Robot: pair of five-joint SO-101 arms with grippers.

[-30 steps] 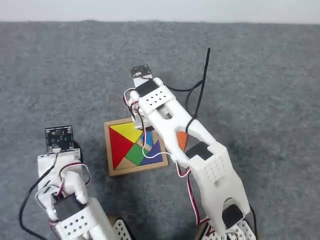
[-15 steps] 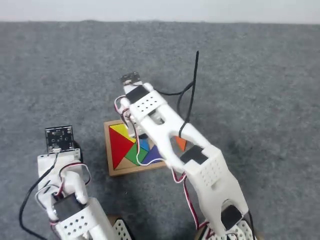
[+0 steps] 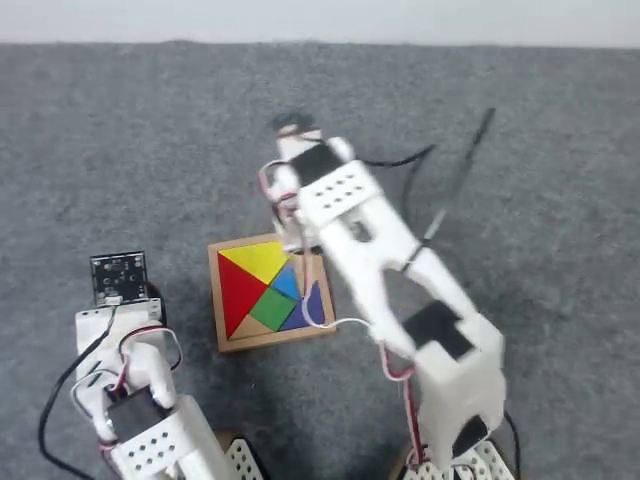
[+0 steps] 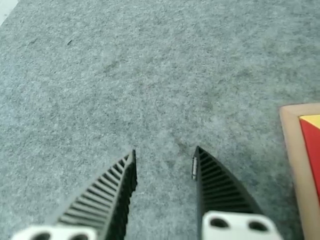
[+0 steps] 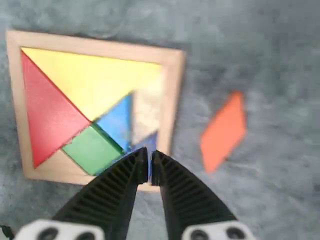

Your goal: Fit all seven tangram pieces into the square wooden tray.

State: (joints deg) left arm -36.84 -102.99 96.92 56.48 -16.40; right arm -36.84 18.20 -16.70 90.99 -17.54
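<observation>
- In the one wooden tray (image 5: 175,95): five coloured pieces (image 5: 100,80).
- Outside, near its rim: one orange piece (image 5: 223,131).
- Left gripper (image 4: 165,151) spread, right gripper (image 5: 149,159) pressed together.

Both arms were built from white printed plastic. The right arm (image 3: 440,340) had broad, shell-like links, two of them dotted with a grid of small holes, and black servo blocks showed between its joints. A long black cable (image 3: 455,190) looped free off its side, and thin red and white wires (image 3: 393,370) trailed along it. The left arm (image 3: 150,420) had the same dotted white shell, a wire bundle (image 3: 95,385) in red, white and black, and a small square black camera board (image 3: 119,277). The left gripper (image 4: 165,152) had two black pointed fingers (image 4: 112,195), ribbed on their inner faces and seated in white mounts with round screw holes. The right gripper (image 5: 149,151) matched it.
</observation>
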